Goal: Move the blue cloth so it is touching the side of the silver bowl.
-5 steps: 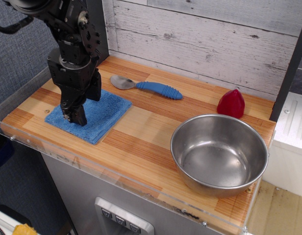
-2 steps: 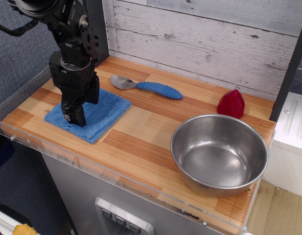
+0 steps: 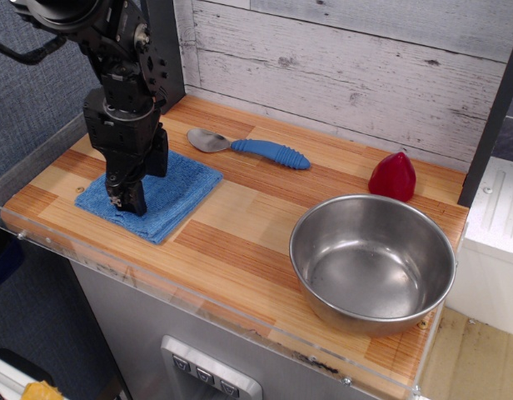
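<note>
Blue cloth flat on surface, well left of silver bowl. Gripper pressed into cloth, fingers fully open; no pinch yet. Soft, light, likely bunches; grip bowl-side edge.

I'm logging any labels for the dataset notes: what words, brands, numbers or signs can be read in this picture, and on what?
None can be read.
Blue cloth, silver bowl, spoon, red object and gripper: no print visible.
Buttons on the grey front panel below the counter: marks, if any, too small to tell.
</note>
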You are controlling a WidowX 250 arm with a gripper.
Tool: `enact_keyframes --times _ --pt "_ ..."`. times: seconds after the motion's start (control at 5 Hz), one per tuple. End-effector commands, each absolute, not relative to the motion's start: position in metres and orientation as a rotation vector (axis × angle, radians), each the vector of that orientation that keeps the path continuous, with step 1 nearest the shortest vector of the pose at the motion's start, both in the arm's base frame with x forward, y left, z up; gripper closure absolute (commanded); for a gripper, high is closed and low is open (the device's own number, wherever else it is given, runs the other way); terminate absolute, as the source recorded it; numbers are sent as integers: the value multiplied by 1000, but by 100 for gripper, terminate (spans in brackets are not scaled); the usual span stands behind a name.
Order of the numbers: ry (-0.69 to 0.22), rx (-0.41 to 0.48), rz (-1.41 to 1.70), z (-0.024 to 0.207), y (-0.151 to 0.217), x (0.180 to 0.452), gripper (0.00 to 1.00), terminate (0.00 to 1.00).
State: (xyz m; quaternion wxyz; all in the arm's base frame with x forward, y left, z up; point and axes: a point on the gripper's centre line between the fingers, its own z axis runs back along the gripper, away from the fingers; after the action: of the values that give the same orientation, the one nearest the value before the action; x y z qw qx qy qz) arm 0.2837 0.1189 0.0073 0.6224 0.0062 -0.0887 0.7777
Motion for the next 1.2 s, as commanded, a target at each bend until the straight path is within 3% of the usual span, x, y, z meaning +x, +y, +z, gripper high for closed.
enact_keyframes --times 0.0,0.6,1.0 --pt "-178 -17 1704 9 60 301 0 0" --pt "-124 -47 1583 4 -4 304 0 0" --pt "-123 -69 1521 8 -26 307 0 0"
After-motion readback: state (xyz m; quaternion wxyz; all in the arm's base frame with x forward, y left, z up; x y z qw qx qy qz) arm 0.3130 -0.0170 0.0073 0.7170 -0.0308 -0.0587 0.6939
